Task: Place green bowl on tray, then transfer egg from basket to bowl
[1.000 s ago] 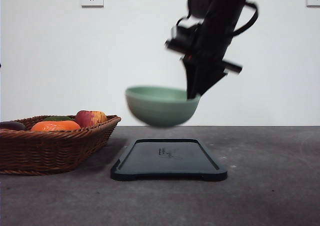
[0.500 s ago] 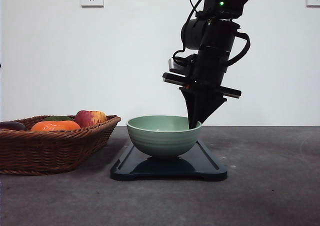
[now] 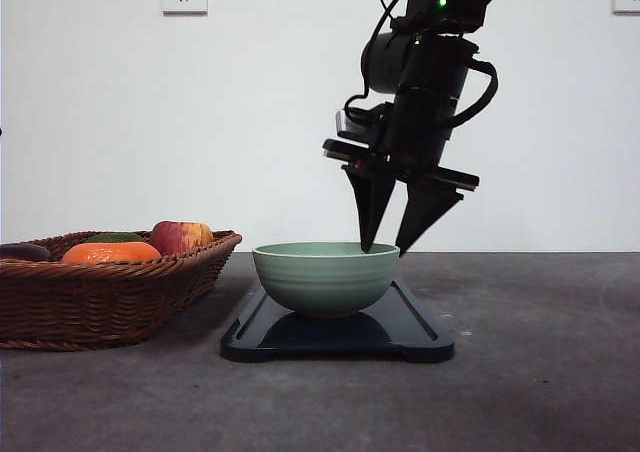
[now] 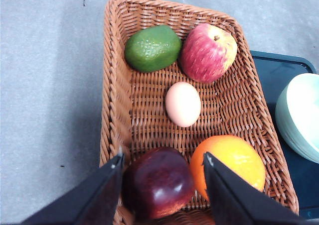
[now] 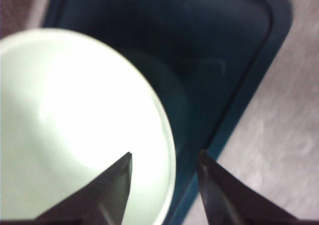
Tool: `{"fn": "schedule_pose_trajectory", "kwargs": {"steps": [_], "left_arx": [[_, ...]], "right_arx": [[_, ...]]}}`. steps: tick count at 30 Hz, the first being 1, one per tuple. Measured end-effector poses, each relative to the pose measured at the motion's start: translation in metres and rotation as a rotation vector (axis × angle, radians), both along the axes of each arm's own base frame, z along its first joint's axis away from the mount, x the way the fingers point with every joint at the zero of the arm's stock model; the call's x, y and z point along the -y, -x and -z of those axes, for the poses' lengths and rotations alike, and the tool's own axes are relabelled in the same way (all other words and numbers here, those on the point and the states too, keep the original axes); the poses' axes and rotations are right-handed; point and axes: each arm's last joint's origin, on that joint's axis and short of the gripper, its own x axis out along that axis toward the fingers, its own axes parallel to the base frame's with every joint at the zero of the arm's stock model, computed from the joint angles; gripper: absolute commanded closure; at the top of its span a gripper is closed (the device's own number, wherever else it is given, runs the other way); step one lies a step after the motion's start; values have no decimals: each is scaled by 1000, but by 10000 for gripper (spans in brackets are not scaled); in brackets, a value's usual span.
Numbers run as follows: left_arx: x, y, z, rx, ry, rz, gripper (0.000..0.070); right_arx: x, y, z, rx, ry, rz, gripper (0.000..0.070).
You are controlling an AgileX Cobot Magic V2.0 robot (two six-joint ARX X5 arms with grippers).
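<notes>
On the tray (image 3: 420, 342), the green bowl (image 3: 325, 277) is sitting, the right pincer (image 3: 384, 250) hovering spread wide and empty above its rim; no writing is reading legibly

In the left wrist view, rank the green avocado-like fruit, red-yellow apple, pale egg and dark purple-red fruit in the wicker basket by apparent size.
1. Dark purple-red fruit, though it sits nearest the camera, so unsure.
2. Red-yellow apple and green bumpy avocado-like fruit: look alike, not ranked.
3. Pale pinkish egg, clearly smallest.
</notes>
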Motion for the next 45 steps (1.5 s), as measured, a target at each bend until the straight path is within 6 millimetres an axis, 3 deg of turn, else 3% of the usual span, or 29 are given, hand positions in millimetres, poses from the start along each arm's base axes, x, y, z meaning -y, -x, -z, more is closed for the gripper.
{"fn": "schedule_pose_trajectory", "kwargs": {"steps": [8,11,18,23,31,41,45], "left_arx": [[0,3,4,-48,1,0,388],[0,4,5,-66,2,0,388],[0,6,7,-95,3,0,388],[0,6,7,-95,2,0,388],[0,6,7,-95,3,1,389],[0,6,7,-95,3,1,387],[0,6,7,-98,5,4,357]], "right_arx": [[-2,17,-64,265,-77,-10,442],[1,26,-72,325,-109,-13,442],[16,60,-48,398,-142,-32,444],[40,102,-43,507,-193,-32,445],[81,166,-18,528,-160,-13,445],[123,227,-12,639,-177,62,445],[133,241,-17,697,-167,94,445]]}}
